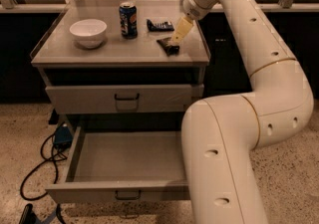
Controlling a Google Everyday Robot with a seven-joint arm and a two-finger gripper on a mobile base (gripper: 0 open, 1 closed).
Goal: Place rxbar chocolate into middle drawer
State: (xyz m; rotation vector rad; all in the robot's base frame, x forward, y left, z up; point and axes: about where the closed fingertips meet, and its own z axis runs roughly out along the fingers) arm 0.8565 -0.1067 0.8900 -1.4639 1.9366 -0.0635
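A white robot arm (234,158) reaches over a grey bench (99,53). Below it, the middle drawer (89,192) is pulled open, its bare floor showing. On top sit a white bowl (88,32), a soda can (128,19), and the rxbar chocolate (166,47) at the tip of the claw (176,39); I cannot tell whether the claw is open or closed.

Warm, dim light from above washes the cabinet top (114,51) at upper left and puts a soft sheen on the white arm (279,83) at right; the gripper (174,43), upper centre, shows pale yellow against the dark rxbar chocolate (167,45), while deep shadow fills the recess beneath the top and the open middle drawer (124,161) lies muted grey
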